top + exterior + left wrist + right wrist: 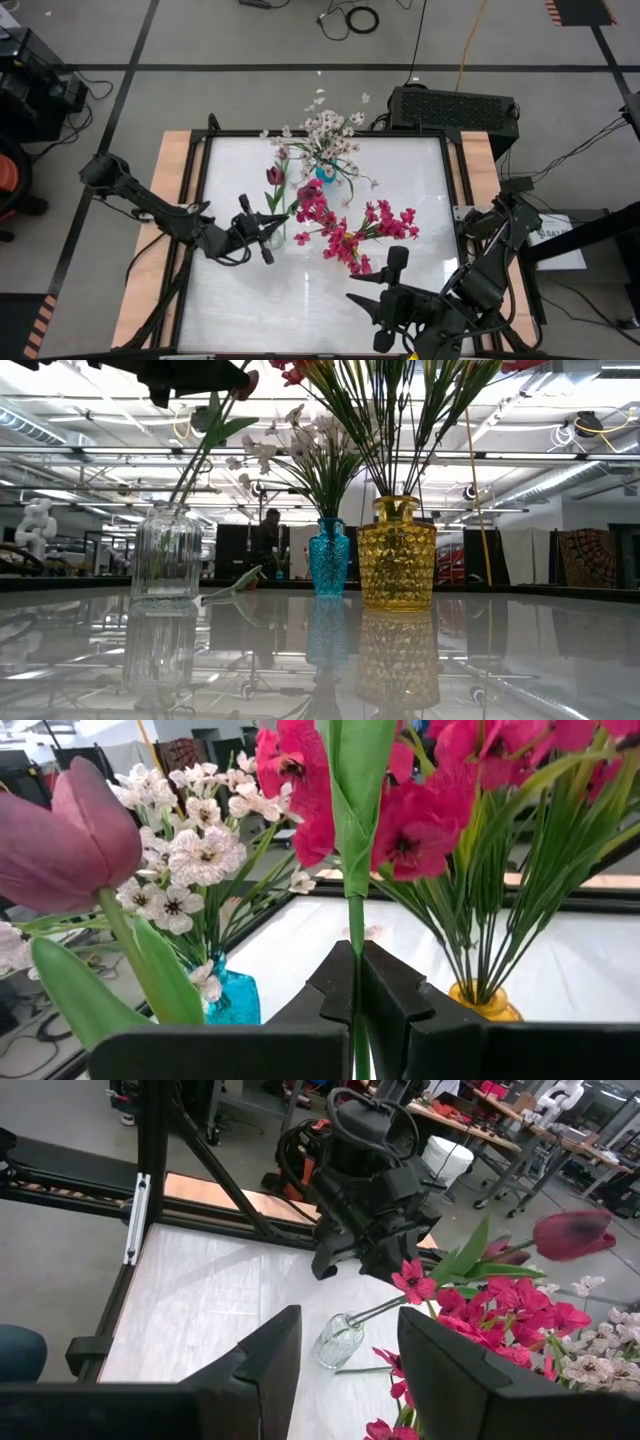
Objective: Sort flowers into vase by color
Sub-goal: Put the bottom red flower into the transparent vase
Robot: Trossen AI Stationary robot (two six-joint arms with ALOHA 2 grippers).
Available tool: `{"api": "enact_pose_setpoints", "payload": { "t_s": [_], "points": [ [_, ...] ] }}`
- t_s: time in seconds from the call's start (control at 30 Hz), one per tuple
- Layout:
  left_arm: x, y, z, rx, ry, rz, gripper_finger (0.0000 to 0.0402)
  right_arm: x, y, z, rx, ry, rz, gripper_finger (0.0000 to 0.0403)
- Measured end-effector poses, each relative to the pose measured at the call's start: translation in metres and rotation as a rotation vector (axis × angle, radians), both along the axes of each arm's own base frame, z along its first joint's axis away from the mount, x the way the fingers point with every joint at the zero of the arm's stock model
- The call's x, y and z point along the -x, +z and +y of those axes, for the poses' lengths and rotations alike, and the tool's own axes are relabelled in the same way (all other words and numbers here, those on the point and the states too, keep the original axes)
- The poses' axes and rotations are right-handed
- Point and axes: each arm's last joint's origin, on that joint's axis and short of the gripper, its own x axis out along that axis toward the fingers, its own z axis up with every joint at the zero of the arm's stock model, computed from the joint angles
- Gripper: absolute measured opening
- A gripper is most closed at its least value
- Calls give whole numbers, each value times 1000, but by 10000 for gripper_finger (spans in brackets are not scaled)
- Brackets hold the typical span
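Table (230, 300): white top inside a dark frame; the lower half of the overhead frame lies bare, as does the left strip beside my left arm. Everything stands in the upper middle.

Vases, three: clear ribbed glass vase (166, 555) at left of the low frame; small blue vase (328, 555) at centre; yellow dimpled vase (397, 552) touching or just beside it on the right.

Flowers: white-pink blossom spray (330, 130) in the blue vase; magenta blooms (350, 235) fanned out from the yellow vase; maroon tulips, two: one (274, 176) standing in the clear vase, the other (310, 188) on the green stem (356, 920) I hold.

My left hand (262, 232): clamped tight on that stem, centre-left of the overhead frame, directly above the clear vase.

My right hand (385, 290): fingers apart, nothing between them, low right of centre, below the magenta blooms.
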Motion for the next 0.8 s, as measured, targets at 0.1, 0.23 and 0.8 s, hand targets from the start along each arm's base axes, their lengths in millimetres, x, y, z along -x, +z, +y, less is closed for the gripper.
{"api": "enact_pose_setpoints", "payload": {
  "t_s": [0.1, 0.23, 0.8],
  "points": [
    [0, 0, 0, 1, 1, -4, 13, 0, 0, 0, 0, 0, 0, 160],
    [0, -2, 0, -9, 1, 17, 13, 0, 0, 0, 0, 0, 0, 160],
    [1, -14, 1, -27, 1, 119, 56, 0, 0, 0, 0, 0, 0, 160]
  ]
}}
